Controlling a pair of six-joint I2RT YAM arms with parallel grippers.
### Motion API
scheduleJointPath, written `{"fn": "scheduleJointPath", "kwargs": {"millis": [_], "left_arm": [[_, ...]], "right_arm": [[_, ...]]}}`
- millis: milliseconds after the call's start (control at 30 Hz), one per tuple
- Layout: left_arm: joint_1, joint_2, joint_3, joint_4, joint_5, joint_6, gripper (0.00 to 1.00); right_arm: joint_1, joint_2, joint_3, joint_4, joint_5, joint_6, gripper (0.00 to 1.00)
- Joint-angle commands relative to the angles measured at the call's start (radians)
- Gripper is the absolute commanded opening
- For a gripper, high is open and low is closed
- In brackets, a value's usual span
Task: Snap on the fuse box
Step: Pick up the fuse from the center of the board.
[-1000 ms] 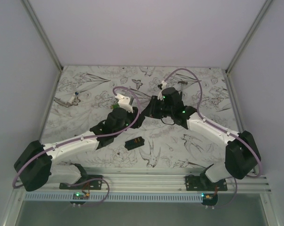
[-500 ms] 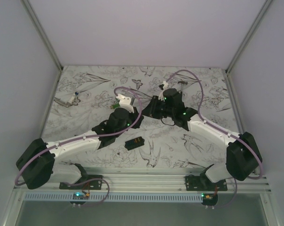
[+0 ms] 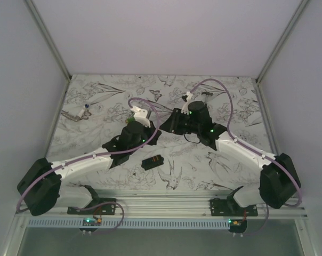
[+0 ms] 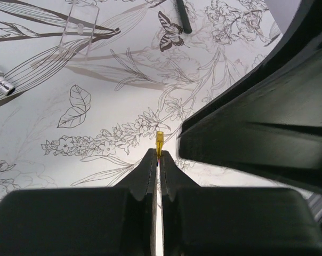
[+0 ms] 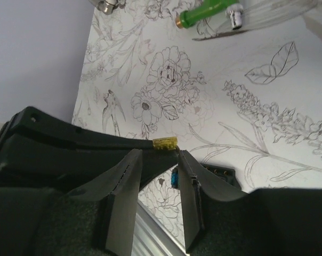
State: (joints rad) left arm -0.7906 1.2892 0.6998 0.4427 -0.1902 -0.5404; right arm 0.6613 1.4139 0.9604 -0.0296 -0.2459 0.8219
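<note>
The fuse box (image 3: 153, 161), a small black oblong with orange pieces along its middle, lies on the table in front of both grippers. Part of it shows in the right wrist view (image 5: 220, 173), behind my right finger. My left gripper (image 3: 157, 133) (image 4: 158, 154) is shut on a small yellow piece (image 4: 159, 142) that sticks out past its tips. My right gripper (image 3: 170, 125) (image 5: 160, 156) is open. Its fingers stand on either side of the left gripper's tip and the yellow piece (image 5: 164, 143), above the table.
A green plastic piece (image 5: 209, 9) lies beyond the grippers, by a clear part. A clear plastic piece (image 4: 81, 29), a metal cylinder (image 4: 1, 85) and a black rod (image 4: 182, 16) lie farther off. A small tool (image 3: 75, 113) lies at the far left.
The right arm's elbow has swung a little to the right and its wrist has shifted slightly. The grippers stay tip to tip. The fuse box has not moved.
</note>
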Motion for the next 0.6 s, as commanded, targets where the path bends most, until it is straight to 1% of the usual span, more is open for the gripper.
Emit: {"fn": "scheduleJointPath", "kwargs": {"millis": [0, 67, 167, 267, 400, 567], "left_arm": [[0.06, -0.075, -0.031, 0.029, 0.175, 0.072, 0.0], [0.097, -0.098, -0.035, 0.025, 0.309, 0.101, 0.0], [0.136, -0.132, -0.033, 0.019, 0.498, 0.145, 0.0], [0.153, -0.167, -0.015, -0.015, 0.642, 0.186, 0.0], [0.156, -0.204, 0.025, -0.078, 0.781, 0.227, 0.0], [0.157, -0.224, 0.064, -0.112, 0.874, 0.233, 0.0]], "right_arm": [[-0.041, -0.08, 0.008, 0.047, -0.057, -0.164, 0.41], [-0.068, -0.107, 0.012, 0.048, -0.125, -0.264, 0.42], [-0.101, -0.138, 0.019, 0.042, -0.275, -0.412, 0.43], [-0.106, -0.163, 0.042, 0.004, -0.4, -0.556, 0.43], [-0.105, -0.202, 0.056, -0.052, -0.55, -0.7, 0.43], [-0.104, -0.244, 0.056, -0.114, -0.644, -0.817, 0.43]]}}
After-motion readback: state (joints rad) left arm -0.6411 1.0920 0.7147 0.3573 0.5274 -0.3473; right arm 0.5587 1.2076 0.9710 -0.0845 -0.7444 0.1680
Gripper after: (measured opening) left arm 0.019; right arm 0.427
